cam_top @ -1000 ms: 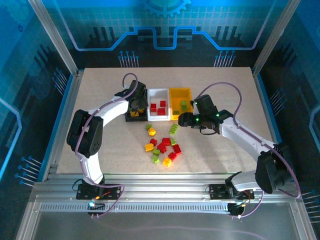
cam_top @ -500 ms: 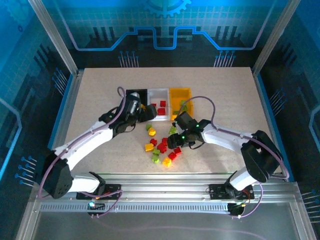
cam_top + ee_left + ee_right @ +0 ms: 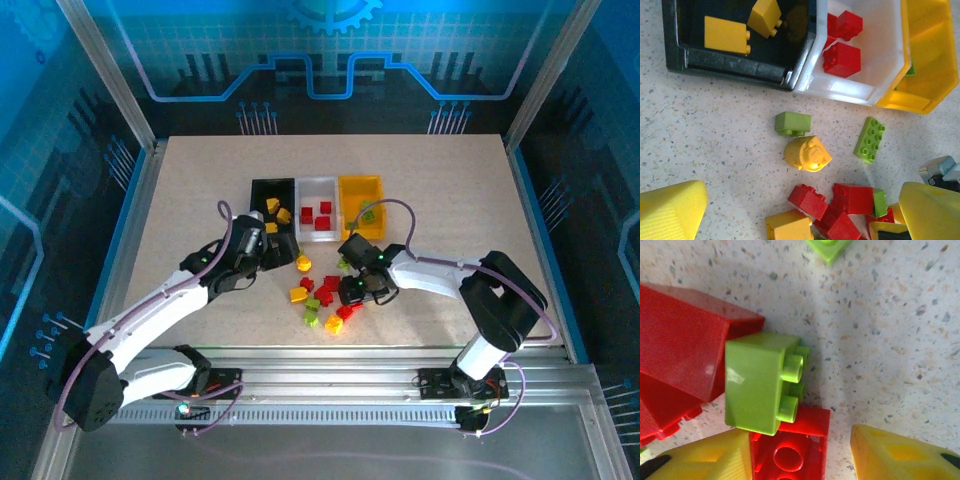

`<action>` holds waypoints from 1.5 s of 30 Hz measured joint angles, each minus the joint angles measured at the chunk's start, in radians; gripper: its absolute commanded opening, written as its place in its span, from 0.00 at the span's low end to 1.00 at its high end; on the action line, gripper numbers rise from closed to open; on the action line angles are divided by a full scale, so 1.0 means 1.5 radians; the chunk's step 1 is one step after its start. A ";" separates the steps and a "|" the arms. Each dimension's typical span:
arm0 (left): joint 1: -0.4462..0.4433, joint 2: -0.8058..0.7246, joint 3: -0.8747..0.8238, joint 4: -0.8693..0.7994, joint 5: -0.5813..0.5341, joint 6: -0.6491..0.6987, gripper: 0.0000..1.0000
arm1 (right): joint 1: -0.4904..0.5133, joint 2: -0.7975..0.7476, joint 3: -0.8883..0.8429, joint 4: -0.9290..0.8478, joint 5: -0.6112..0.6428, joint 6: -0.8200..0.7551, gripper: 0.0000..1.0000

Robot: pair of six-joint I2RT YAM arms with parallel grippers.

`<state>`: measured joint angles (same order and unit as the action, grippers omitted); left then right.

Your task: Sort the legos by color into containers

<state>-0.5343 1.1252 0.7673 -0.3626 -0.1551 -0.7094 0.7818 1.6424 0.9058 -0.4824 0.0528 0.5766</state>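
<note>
On the tabletop (image 3: pixel 450 180), just in front of the bins, the loose legos (image 3: pixel 328 298) lie in a tight mixed heap, reds, yellows and greens touching. Right end effector (image 3: pixel 797 450) is down on it, fingers part-way apart with nothing clamped. They bracket a red brick (image 3: pixel 790 455), and a green brick (image 3: pixel 760 390) lies on its side hard against it and against a bigger red one (image 3: pixel 680 350). Risk: closing there likely pinches the wrong colour, or two at once, or kicks the green away. Left end effector (image 3: pixel 804 194) hangs fully released in front of the black bin, near a rounded yellow piece (image 3: pixel 807 154); that shape could squirt out of flat pads. Both arms crowd one patch, so a knock between them is possible. Bins touch wall to wall, so a sloppy drop near a shared wall lands in the neighbour. Contents: black bin (image 3: pixel 740 62) has at least two yellow bricks (image 3: pixel 727 35); white bin (image 3: pixel 850 87) holds reds (image 3: pixel 842 60); yellow bin (image 3: pixel 935 60) holds green, count unclear.
</note>
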 measured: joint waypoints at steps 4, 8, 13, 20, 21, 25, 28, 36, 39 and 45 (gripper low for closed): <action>0.000 0.000 -0.007 -0.009 0.000 0.000 0.99 | 0.010 0.007 0.005 -0.015 0.018 0.001 0.32; 0.000 -0.001 -0.007 -0.017 -0.001 0.000 0.99 | 0.009 -0.001 0.001 -0.019 0.033 0.005 0.26; 0.000 -0.001 -0.008 -0.024 -0.003 0.000 0.99 | -0.027 -0.064 -0.011 -0.056 0.053 -0.002 0.24; 0.000 -0.031 -0.034 -0.035 -0.003 -0.004 0.99 | -0.060 -0.120 0.126 -0.110 0.057 -0.049 0.27; 0.000 -0.038 -0.039 -0.038 -0.003 -0.006 0.99 | -0.060 -0.103 0.174 -0.108 0.052 -0.056 0.27; 0.000 -0.064 -0.054 -0.042 -0.003 -0.015 0.99 | -0.060 0.007 0.351 -0.090 0.044 -0.075 0.27; 0.000 -0.070 -0.061 -0.048 0.001 -0.016 0.99 | -0.067 0.119 0.464 -0.080 0.043 -0.077 0.26; 0.000 -0.070 -0.069 -0.056 0.022 -0.014 0.99 | -0.101 0.367 0.662 -0.117 0.048 -0.073 0.33; 0.000 -0.068 -0.069 -0.056 0.030 -0.014 0.99 | -0.111 0.401 0.694 -0.134 0.044 -0.068 0.47; 0.000 -0.055 -0.079 -0.045 0.048 -0.012 0.99 | -0.113 0.406 0.729 -0.137 0.032 -0.059 0.66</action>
<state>-0.5343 1.0428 0.6495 -0.4305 -0.0826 -0.7280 0.6121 2.2517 1.9999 -0.6880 0.1009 0.4881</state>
